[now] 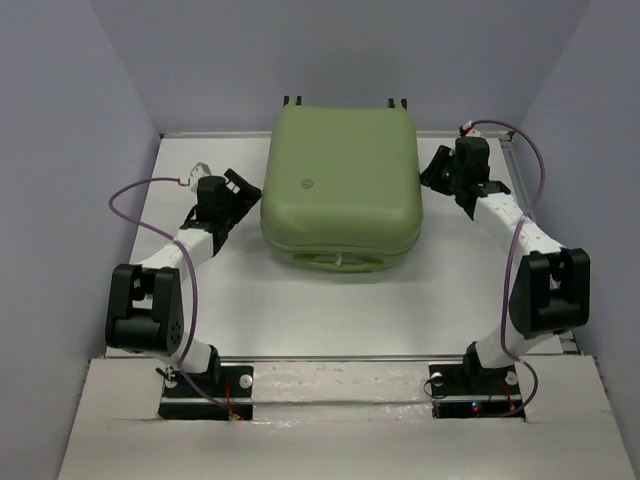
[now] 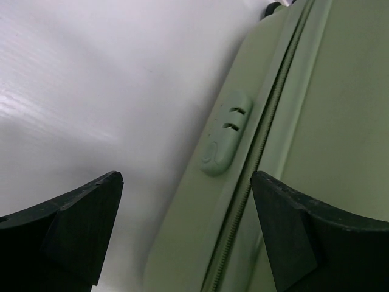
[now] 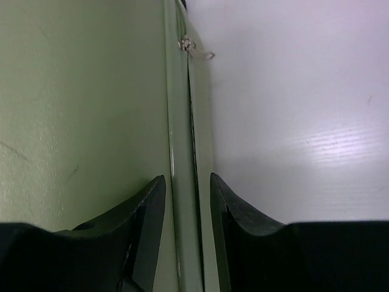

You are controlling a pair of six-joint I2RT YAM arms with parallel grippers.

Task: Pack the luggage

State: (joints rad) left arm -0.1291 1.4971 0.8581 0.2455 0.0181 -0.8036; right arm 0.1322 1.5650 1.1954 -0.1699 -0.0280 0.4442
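The luggage, a light-green hard-shell suitcase, lies flat and closed in the middle of the table, its round logo on top. My left gripper is open at its left side. In the left wrist view the left gripper straddles the suitcase's side wall and zipper line. My right gripper is at the suitcase's right side. In the right wrist view the right gripper stands narrowly open on either side of the seam on the shell. A metal zipper pull lies further along that seam.
The suitcase's wheels point to the back wall, close to it. A recessed handle faces the near edge. A built-in lock sits on the left wall. White table is walled by grey panels on three sides.
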